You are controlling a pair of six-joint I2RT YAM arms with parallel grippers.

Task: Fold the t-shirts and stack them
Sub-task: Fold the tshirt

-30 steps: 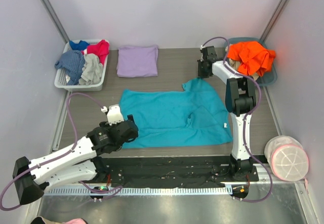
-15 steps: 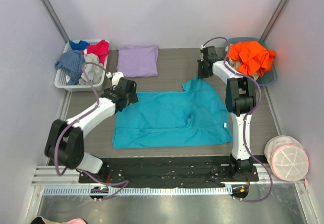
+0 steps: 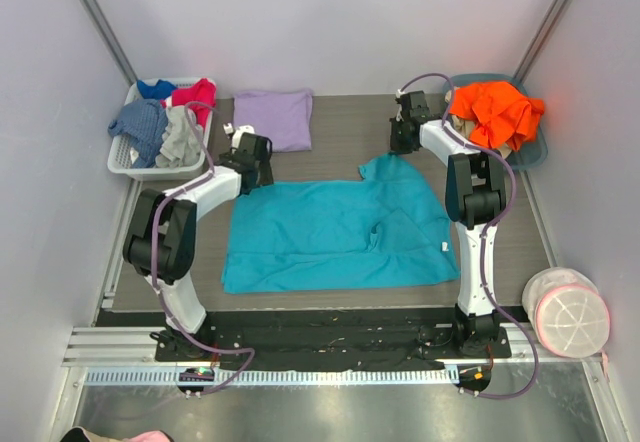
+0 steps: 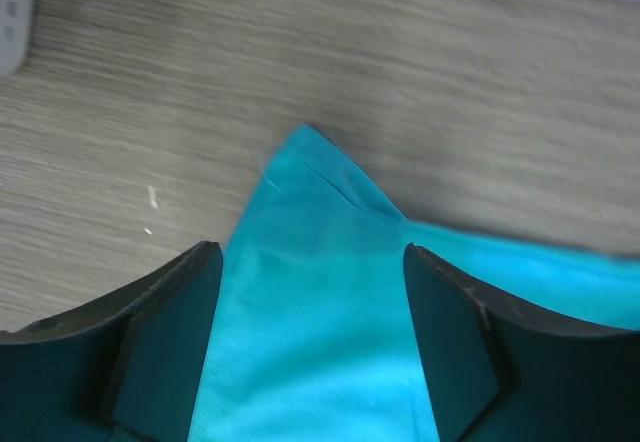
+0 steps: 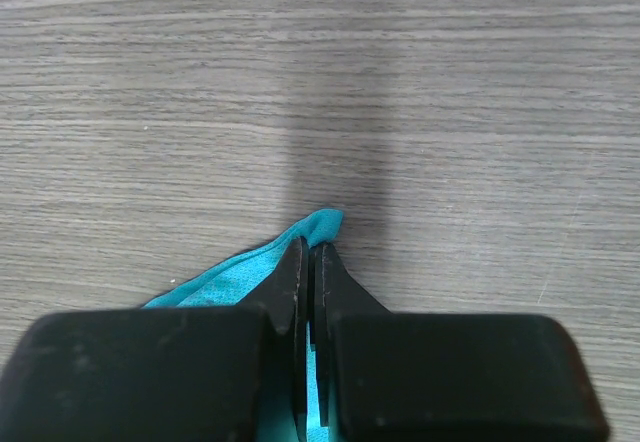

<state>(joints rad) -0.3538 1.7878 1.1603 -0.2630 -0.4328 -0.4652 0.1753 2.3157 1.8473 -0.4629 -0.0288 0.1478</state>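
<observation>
Left gripper is sitting wide open right over the far-left corner of the teal t-shirt. It has one finger on each side of the cloth, and the tip of the corner pokes out just ahead of the fingertips. From the wrist view nothing is pinched. The fabric just lies flat on the table between the fingers. I honestly can't tell if the fingertips are touching the table or hovering a bit above it.

Right gripper is the opposite story. It's clamped tight on the other far corner, with a little teal tip peeking out past the closed jaws.

What matters for the next move, I reckon, is that the shirt's long axis runs sideways from one gripper to the other. Its far edge stretches between them, and the rest of the body trails back from both grippers toward the arm bases. So for the left one the grab point isn't off to a side. It's directly below and between the fingers, with the corner pointing forward. My guess is it only has to close where it is, maybe dropping a touch first, and then both far corners can come back toward the near edge together.

One thing to watch is the lavender t-shirt. It's already folded and lies just beyond the left gripper, near the teal corner but not touching it. There's also a rumpled fold in the teal cloth, back from the right gripper, that could carry into the fold.
</observation>
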